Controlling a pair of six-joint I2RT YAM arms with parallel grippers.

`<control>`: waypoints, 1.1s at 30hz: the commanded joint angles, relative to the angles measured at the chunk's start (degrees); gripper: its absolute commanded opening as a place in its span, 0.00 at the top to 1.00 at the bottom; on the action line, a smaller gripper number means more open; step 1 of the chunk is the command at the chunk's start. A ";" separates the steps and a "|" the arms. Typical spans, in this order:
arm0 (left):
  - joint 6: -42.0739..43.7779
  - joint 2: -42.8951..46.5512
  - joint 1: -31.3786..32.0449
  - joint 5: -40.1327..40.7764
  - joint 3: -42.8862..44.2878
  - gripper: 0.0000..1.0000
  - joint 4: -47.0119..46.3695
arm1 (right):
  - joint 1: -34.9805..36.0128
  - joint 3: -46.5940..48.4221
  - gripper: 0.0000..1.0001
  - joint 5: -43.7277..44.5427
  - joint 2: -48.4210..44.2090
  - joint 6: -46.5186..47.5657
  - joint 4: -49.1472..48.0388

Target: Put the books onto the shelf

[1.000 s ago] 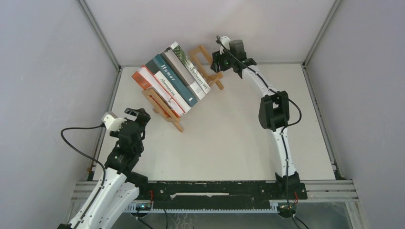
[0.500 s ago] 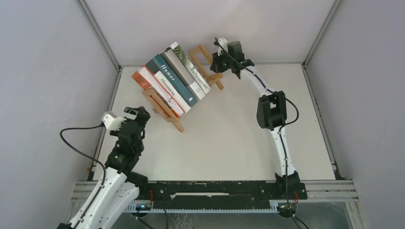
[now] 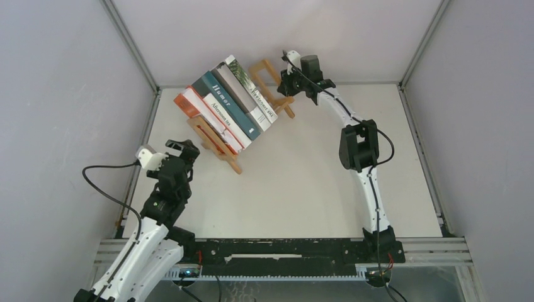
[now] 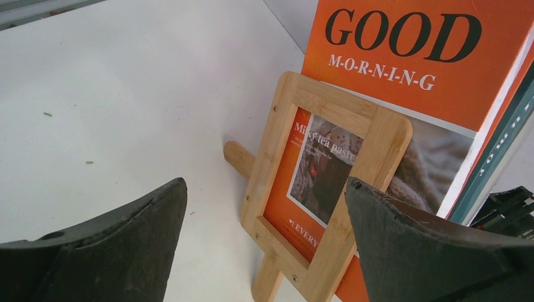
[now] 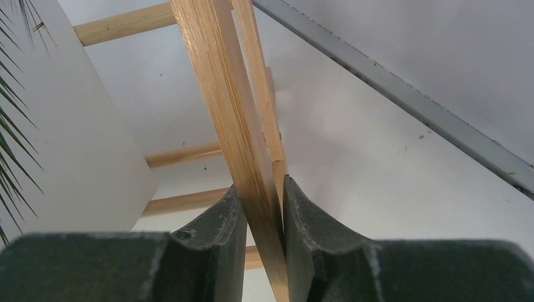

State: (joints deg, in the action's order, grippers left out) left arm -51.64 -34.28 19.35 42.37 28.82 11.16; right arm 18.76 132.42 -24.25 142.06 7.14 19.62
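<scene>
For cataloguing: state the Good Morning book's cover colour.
Orange cover; clearest in the left wrist view.

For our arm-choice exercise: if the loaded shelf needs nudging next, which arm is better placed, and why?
Right, probably. The right gripper is shut on the shelf at its far end frame, while the left gripper hangs open, short of the near frame, gripping nothing.

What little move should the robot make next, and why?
Probably ease the left gripper forward around the near end of the rack: its jaws stand open short of that frame, the right gripper pinches the far end, and the books sit on it.
</scene>
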 commanded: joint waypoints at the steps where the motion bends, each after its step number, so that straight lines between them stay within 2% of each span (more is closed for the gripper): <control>1: -0.57 -0.66 -0.36 0.94 -1.33 0.01 -2.64 | -1.69 -4.12 0.93 5.00 -3.88 -3.90 -1.20; 12: 1.27 -2.81 -0.35 1.46 0.43 0.01 -3.27 | -1.90 -15.56 1.00 11.48 -11.60 -6.86 -5.21; 19: 1.88 -4.30 -0.32 1.13 1.39 0.01 -3.40 | -1.72 -23.20 1.00 18.54 -16.79 -11.87 -6.22; 33: 6.59 -7.23 -0.30 0.31 4.18 0.00 -5.17 | -0.71 -45.11 1.00 33.95 -32.43 -20.34 -8.84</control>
State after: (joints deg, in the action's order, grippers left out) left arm -47.75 -40.77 19.33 42.68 28.97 8.62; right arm 18.63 92.05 0.14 115.68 -6.13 8.69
